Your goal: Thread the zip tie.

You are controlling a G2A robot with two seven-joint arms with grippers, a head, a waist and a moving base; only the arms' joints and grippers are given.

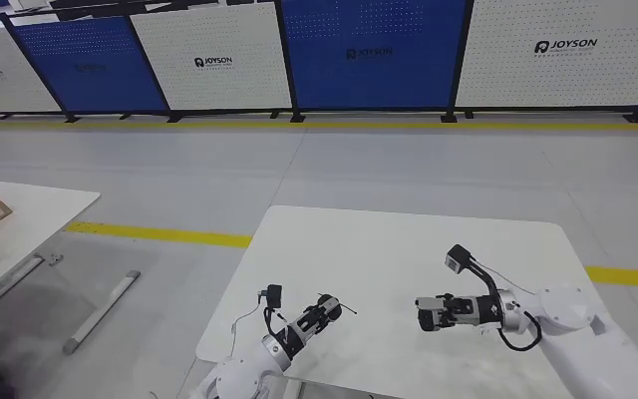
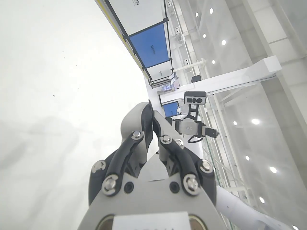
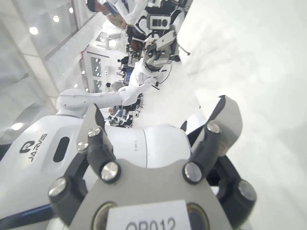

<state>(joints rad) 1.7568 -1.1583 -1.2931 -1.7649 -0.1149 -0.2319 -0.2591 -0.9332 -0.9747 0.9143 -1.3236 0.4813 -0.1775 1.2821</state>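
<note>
White tabletop [image 1: 399,249] under both arms, blue and white panels [image 1: 369,50] lined up across the floor behind. I'm seeing the left gripper [image 1: 329,309] well above the table near the front edge, its fingers [image 2: 144,118] pressed together on the zip tie [image 1: 344,305]. That's a thin black strip, poking out past the tips toward the right side. Right gripper [image 1: 427,315] sits opposite, facing it, well apart from the tie. My right wrist view shows its fingers [image 3: 225,111] spread wide.
</note>
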